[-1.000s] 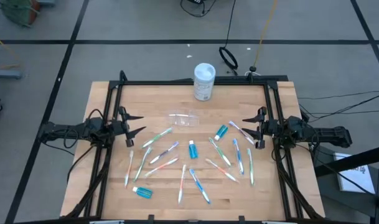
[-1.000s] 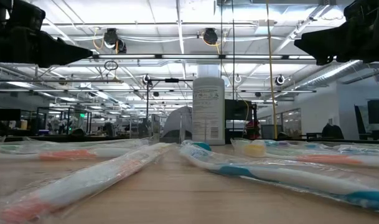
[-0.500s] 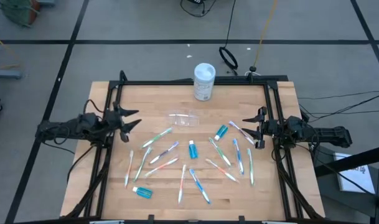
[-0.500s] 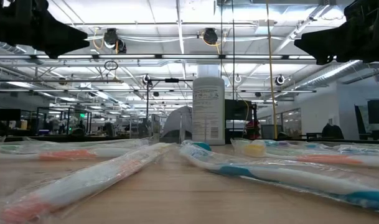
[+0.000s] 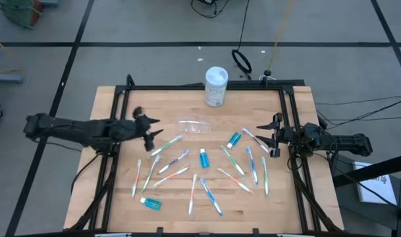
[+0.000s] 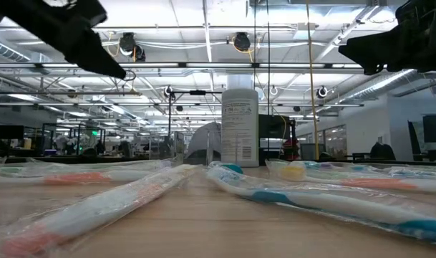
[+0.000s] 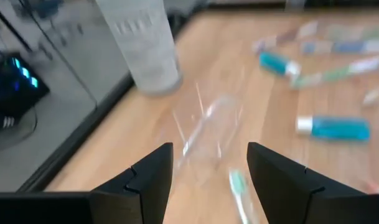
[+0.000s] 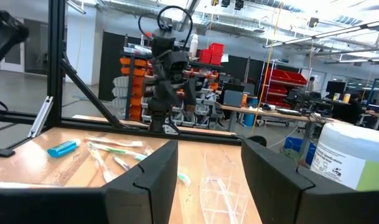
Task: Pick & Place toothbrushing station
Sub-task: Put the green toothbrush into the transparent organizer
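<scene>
**Left gripper over the surface, aimed at the tray**

The left gripper (image 5: pixel 149 128) reaches in over the wooden surface (image 5: pixel 174 105), its fingers spread wide and holding nothing. The clear tray (image 5: pixel 195 125) lies just ahead of it, near the white container (image 5: pixel 216 86). Toothbrushes (image 5: pixel 165 145) and three blue tubes (image 5: pixel 203 158) lie scattered across the middle. The right gripper (image 5: pixel 268 137) waits at the right edge, fingers wide, empty.
</scene>
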`<state>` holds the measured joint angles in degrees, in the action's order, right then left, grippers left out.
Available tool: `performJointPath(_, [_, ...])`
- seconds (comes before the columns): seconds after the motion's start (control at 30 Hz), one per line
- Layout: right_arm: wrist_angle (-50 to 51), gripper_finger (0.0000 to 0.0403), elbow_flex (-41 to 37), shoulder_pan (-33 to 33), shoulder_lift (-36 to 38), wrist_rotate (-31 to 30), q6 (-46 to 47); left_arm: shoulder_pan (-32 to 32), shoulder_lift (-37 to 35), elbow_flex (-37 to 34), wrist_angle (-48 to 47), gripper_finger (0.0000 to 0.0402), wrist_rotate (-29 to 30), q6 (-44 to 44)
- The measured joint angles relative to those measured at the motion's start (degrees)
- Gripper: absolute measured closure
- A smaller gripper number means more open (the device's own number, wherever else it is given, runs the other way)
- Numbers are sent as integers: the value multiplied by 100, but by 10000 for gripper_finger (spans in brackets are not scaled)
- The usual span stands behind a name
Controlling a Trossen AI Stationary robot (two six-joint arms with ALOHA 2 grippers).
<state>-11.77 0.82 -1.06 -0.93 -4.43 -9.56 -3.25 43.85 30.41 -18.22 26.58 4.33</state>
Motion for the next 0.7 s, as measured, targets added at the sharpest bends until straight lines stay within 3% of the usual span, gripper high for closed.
performJointPath(0.17, [14,234,0,0,0,0,110,15,1254,693,-763,192,5,325])
performJointPath(0.43, [60,234,1,0,0,0,155,437,2477,925,-743,192,-186,198])
performJointPath(0.7, [46,234,1,0,0,0,-105,1197,2745,925,-720,192,-1706,235])
